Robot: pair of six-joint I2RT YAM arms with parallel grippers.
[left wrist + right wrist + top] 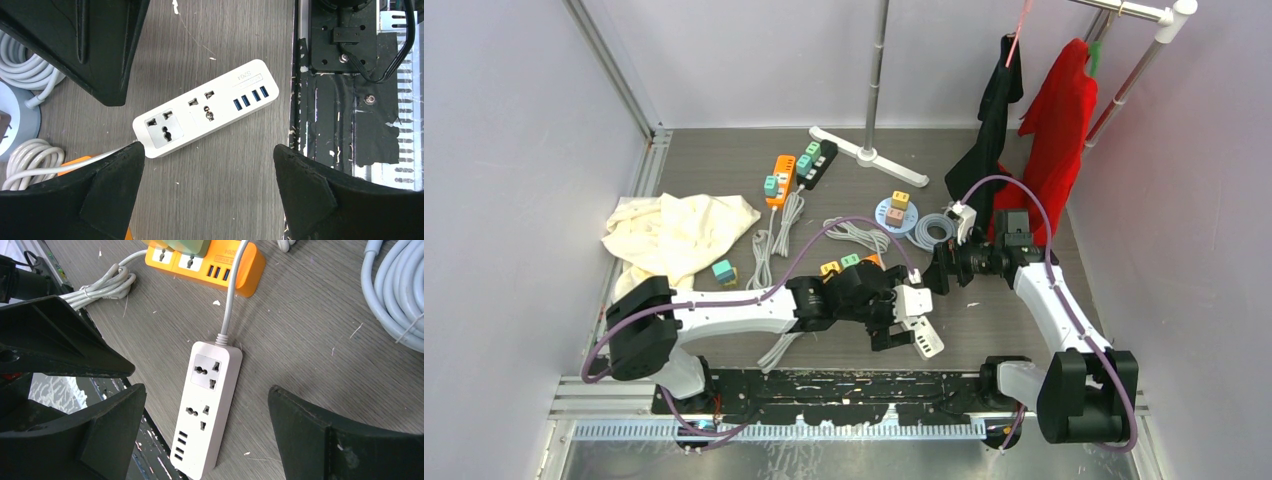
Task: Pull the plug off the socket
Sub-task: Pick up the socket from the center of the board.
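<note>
A white power strip lies flat near the table's front edge, its sockets and USB ports empty. Its cord runs back toward an orange power strip that carries a green plug and a yellow one. My left gripper hangs open just above the white strip, holding nothing. My right gripper is open too, hovering over the same strip from the far right side with nothing between its fingers.
A cream cloth lies at the left. Another orange strip and a black strip with plugs sit at the back. A coiled grey cable, a blue disc with blocks and hanging red and black garments are to the right. The black base rail borders the white strip.
</note>
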